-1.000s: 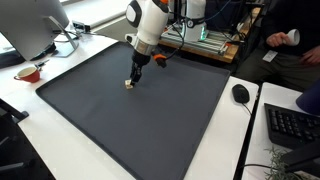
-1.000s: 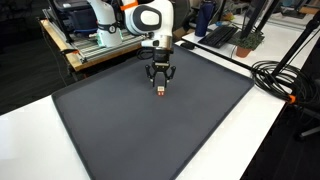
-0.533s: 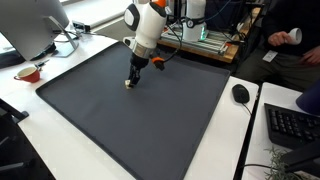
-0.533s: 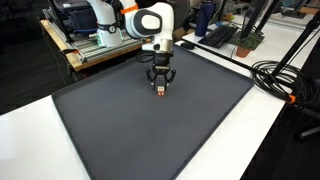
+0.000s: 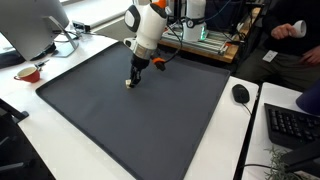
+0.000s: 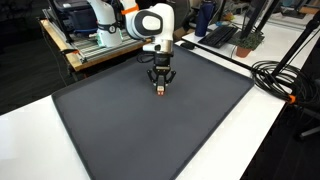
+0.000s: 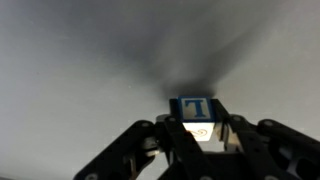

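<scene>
Spread over a white counter [image 6: 25, 140], a dark mat [image 5: 150, 120] takes up most of both exterior views. Toward the mat's far edge, the hand [image 6: 159, 86] is closed on a small lettered block [image 7: 196, 118], which is held between the fingers at or just above the mat. The grasp is judged done, but no clear lift can be made out. Compared with a second ago, hand and block are found almost unmoved, the hand slightly lowered.

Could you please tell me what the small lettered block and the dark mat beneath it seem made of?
The block looks like painted wood or possibly plastic: a pale body with a white face bearing a blue T, too blurred to settle. The mat seems rubber or foam, dark grey and matte, without glare.
</scene>
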Controlling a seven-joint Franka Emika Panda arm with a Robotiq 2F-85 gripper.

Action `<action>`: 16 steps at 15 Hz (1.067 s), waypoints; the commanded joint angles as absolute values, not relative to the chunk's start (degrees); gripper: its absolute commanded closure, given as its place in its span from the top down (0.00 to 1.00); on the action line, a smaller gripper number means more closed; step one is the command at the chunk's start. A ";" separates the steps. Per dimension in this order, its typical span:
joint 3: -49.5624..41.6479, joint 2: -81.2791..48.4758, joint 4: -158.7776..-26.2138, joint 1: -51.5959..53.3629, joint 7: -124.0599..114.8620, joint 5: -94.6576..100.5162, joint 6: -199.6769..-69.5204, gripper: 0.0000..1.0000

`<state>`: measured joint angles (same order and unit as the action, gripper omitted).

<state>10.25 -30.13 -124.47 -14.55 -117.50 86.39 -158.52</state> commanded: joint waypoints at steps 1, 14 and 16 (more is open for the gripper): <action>10.25 -27.91 -125.77 -14.22 -118.46 87.68 -158.29 0.09; 10.51 -27.34 -126.21 -14.62 -116.26 84.52 -158.52 0.34; 10.52 -27.34 -126.23 -14.62 -116.26 84.48 -158.52 0.34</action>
